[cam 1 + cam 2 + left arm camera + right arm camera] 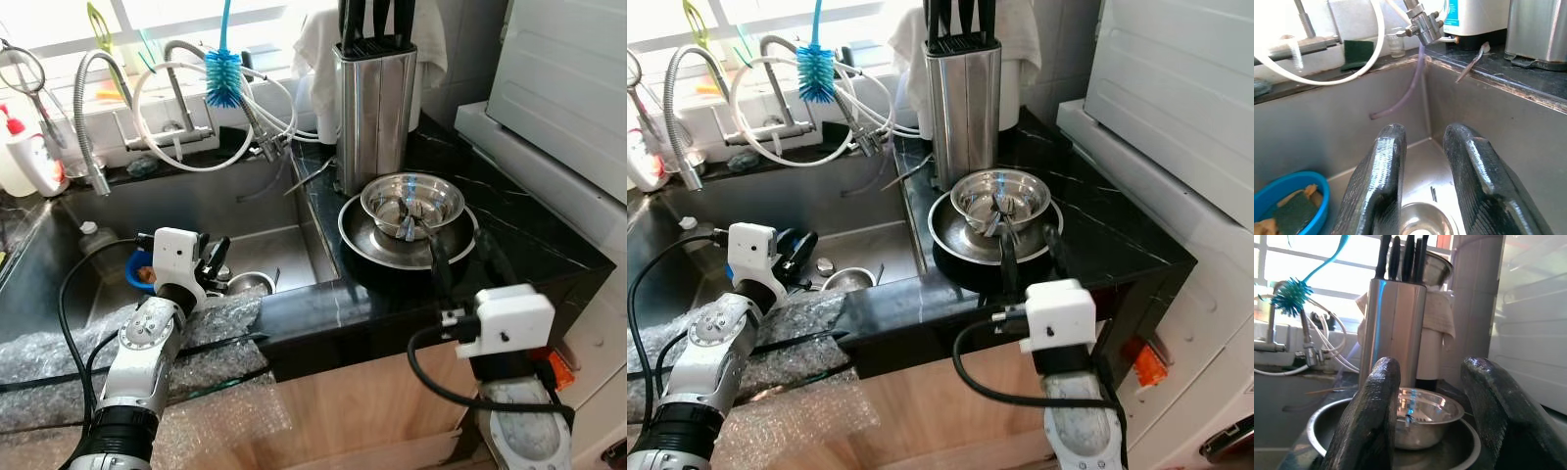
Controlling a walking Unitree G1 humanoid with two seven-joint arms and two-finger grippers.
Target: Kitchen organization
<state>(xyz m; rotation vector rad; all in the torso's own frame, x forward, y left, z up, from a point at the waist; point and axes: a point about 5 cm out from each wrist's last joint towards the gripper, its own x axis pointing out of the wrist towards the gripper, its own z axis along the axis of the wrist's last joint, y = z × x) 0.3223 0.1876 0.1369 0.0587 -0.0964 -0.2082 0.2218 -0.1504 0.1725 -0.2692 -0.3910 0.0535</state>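
A steel bowl (pixel 411 199) holding some cutlery sits inside a dark pan (pixel 354 241) on the black counter (pixel 509 220). My right gripper (pixel 466 258) hovers open at the counter's front edge. Its fingers (pixel 1382 411) point at the pan and bowl (pixel 1422 417) and hold nothing. My left gripper (pixel 214 257) hangs open over the sink (pixel 245 211), with its fingers (pixel 1386 171) well above a small steel cup (pixel 1425 223). A blue bowl (pixel 1283 193) with a sponge lies beside it in the sink.
A steel knife block (pixel 374 103) stands right behind the pan. Faucets, hoses and a blue bottle brush (pixel 223 78) crowd the sink's back. Bubble wrap (pixel 59 352) covers the sink's front edge. A white appliance (pixel 568 88) borders the counter on the right.
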